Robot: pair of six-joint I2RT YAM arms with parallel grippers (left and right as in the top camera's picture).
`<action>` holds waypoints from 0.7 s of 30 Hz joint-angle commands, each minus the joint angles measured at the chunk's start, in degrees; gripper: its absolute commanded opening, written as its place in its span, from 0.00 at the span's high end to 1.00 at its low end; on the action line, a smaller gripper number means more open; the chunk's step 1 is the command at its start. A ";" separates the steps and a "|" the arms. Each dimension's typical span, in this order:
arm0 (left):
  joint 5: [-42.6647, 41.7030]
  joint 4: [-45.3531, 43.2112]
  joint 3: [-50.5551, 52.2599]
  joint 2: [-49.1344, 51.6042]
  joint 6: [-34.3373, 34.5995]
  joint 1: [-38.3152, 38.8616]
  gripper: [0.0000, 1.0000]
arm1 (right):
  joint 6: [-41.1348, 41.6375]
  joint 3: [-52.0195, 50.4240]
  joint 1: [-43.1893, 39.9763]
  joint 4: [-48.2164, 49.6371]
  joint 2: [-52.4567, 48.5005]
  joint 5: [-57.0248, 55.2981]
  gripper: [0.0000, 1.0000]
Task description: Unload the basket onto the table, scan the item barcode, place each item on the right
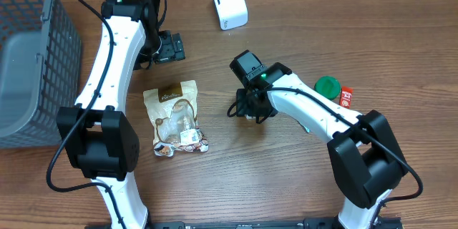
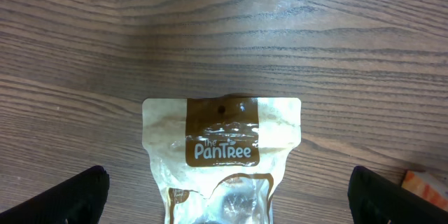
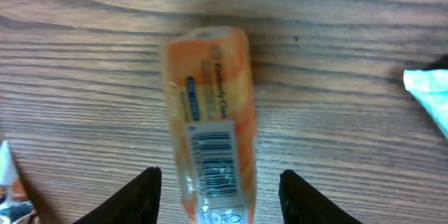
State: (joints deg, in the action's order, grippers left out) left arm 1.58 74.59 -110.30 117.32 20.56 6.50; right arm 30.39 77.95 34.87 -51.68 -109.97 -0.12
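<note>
An orange-and-white packet (image 3: pixel 210 105) lies on the wooden table with its barcode (image 3: pixel 213 161) facing up. My right gripper (image 3: pixel 218 176) stands open just above it, one finger on each side with a gap between each finger and the packet. In the overhead view my right gripper (image 1: pixel 250 104) hides the packet. A white scanner (image 1: pixel 229 3) stands at the far middle of the table. My left gripper (image 1: pixel 168 46) is wide open and holds nothing. In the left wrist view it (image 2: pixel 227 175) looks down on the top end of a Pantree snack pouch (image 2: pixel 222 154).
The snack pouch (image 1: pixel 175 114) lies left of centre. A grey basket (image 1: pixel 28 57) fills the far left. A green lid (image 1: pixel 327 86) and a small red packet (image 1: pixel 346 95) lie just beyond my right forearm. A pale teal wrapper (image 3: pixel 427 91) shows at the right edge.
</note>
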 commanded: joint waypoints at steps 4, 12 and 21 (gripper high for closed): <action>0.33 -0.07 -0.83 0.00 -0.87 -0.11 0.00 | -0.68 2.03 -0.07 0.87 2.64 6.69 0.45; 0.35 -0.07 -0.83 0.00 -0.87 -0.11 0.00 | -0.68 2.03 1.20 2.69 2.64 11.61 0.45; 0.35 -0.07 -0.83 0.00 -0.87 -0.11 0.00 | -0.70 2.03 2.29 4.92 2.64 11.54 0.44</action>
State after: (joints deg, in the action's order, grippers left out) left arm 1.58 74.59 -110.30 117.32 20.56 6.50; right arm 30.00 78.24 37.10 -47.40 -109.60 10.83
